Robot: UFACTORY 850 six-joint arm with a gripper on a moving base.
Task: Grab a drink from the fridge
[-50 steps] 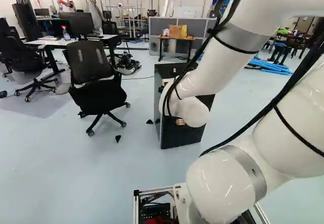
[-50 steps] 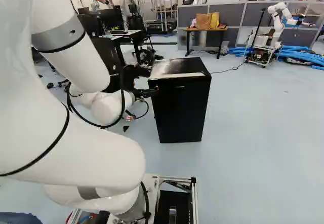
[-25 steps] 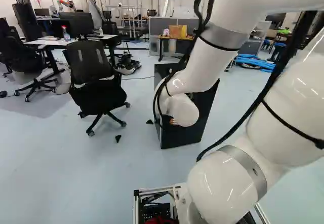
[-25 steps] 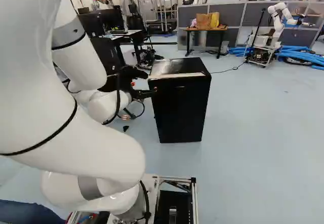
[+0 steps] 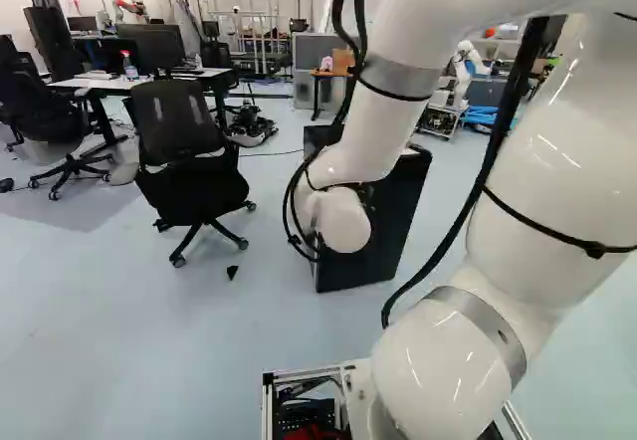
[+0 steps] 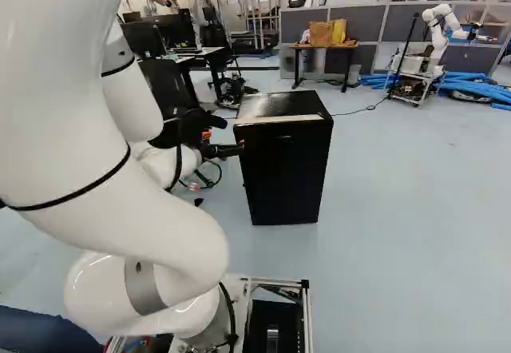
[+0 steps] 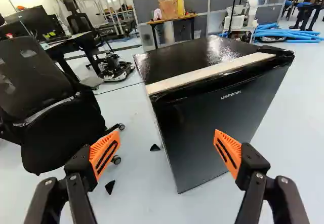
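Early stage, apparently: fridge shut, jaws wide apart and empty. Left to do: open the door, grip a drink, bring it out.

Both base views face the fridge from farther back (wrist view's close).

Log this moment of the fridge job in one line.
end effector: open, holding nothing | position: facing fridge door | door: closed | drink: none in grip | next: likely door opening

Robot lab; another robot; ofc chair; monitor; gry partitions
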